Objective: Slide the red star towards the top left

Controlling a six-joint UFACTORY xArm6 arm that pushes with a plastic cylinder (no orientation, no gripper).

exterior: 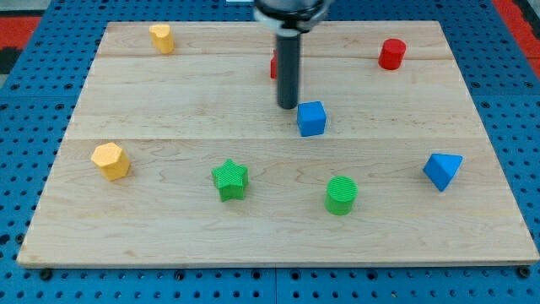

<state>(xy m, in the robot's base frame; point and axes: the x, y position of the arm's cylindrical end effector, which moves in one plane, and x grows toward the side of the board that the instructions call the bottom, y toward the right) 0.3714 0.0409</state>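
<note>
Red shows only as a sliver at the rod's left side: your red star (273,64) sits mostly hidden behind it, near the top edge of the wooden board (169,245), about midway across. No pincer exists here; you have just my tip (288,106), moving fast just beside the blue cube (311,118). Judge the star light, rigid and quick to spin, so push on its lower right side. Open wood runs to the top left corner, where the yellow block (162,38) stands.
</note>
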